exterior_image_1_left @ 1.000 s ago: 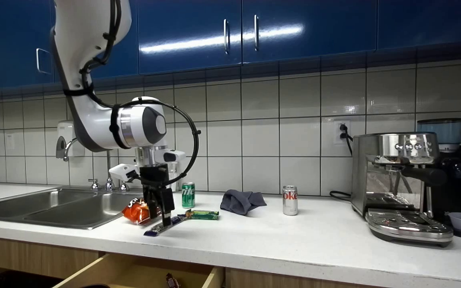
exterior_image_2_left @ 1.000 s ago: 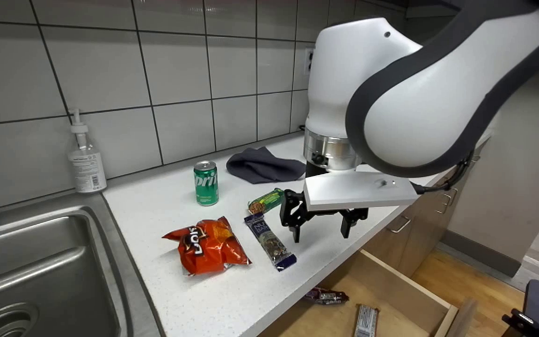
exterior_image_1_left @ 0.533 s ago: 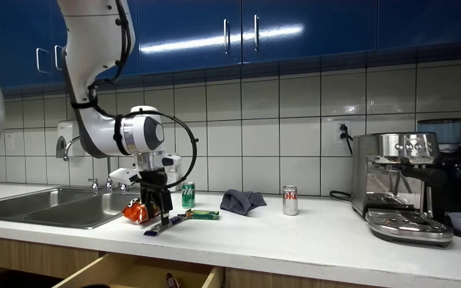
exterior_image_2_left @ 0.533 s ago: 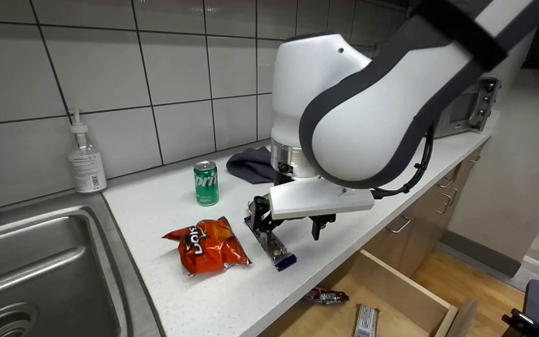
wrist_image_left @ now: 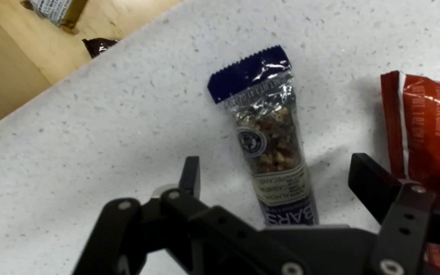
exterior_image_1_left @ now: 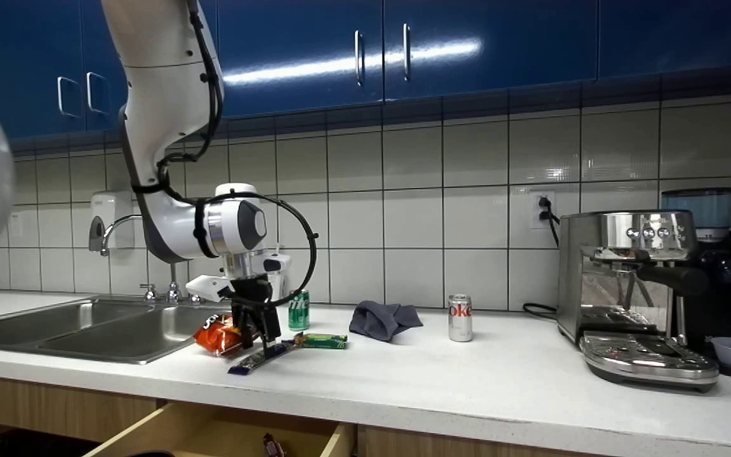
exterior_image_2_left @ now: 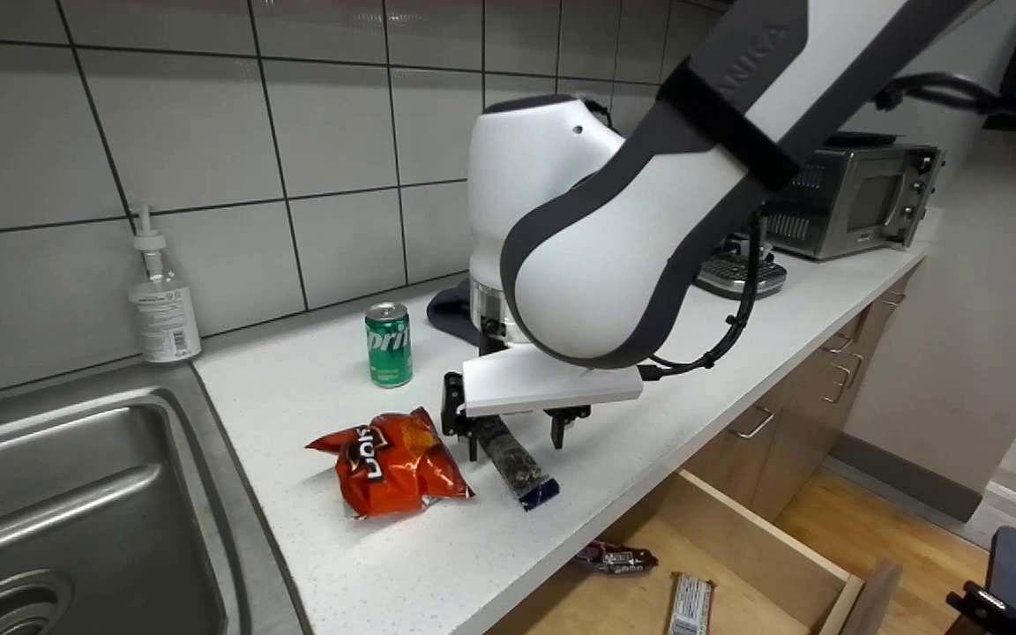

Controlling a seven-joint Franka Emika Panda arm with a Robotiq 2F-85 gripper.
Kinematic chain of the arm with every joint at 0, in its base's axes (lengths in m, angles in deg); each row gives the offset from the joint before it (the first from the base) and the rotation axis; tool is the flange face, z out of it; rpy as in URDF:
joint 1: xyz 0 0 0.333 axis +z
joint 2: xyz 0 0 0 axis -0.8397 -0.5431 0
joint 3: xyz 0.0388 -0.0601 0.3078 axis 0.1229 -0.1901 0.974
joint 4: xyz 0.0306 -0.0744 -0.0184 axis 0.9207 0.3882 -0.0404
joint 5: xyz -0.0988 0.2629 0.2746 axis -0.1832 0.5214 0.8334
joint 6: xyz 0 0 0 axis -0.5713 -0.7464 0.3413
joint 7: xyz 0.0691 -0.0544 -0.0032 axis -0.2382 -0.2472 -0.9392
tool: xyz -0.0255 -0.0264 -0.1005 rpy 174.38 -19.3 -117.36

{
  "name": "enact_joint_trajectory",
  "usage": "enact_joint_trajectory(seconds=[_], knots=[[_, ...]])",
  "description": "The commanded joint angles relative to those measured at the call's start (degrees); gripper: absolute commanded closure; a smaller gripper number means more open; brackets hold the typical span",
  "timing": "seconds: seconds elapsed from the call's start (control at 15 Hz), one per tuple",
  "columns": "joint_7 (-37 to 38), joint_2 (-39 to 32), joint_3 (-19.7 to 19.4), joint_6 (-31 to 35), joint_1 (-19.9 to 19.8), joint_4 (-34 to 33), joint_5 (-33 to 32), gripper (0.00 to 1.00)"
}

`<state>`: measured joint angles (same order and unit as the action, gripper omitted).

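In exterior view, left to right: sink (exterior_image_2_left: 227,494); red chip bag (exterior_image_2_left: 395,467) on counter (exterior_image_2_left: 367,573), near its sink-side edge; green can (exterior_image_2_left: 389,347) upright toward back edge. Nut bar (exterior_image_2_left: 517,463) lies flat near front edge, between fingers of wide-spread claw (exterior_image_2_left: 515,444), nothing held. Alignment looks about done; grip, lift not yet made. Rightmost: drawer (exterior_image_2_left: 764,542) open below front edge, two wrapped bars (exterior_image_2_left: 691,604) inside.

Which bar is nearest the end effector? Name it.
The blue-ended nut bar, under the open end effector; the green bar lies farther off, others in the drawer.
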<state>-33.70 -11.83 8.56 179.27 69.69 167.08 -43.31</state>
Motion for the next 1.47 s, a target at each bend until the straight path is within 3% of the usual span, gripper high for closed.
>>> enact_joint_trajectory(seconds=[0.0, 0.73, 0.8, 0.87, 1.4], knots=[[-0.9, -1.7, -1.6, -2.4, 1.5, -3.7, -0.5, 0.0], [-1.0, -4.2, -3.1, -3.9, 1.4, -6.8, 0.1, 0.0], [-1.2, -4.4, -3.0, -4.1, 1.2, -7.1, 0.4, 0.25], [-1.2, -4.6, -3.2, -4.1, 1.3, -7.2, 0.4, 0.26], [-1.4, -4.6, -3.1, -3.8, 1.1, -7.4, 0.9, 0.88]])
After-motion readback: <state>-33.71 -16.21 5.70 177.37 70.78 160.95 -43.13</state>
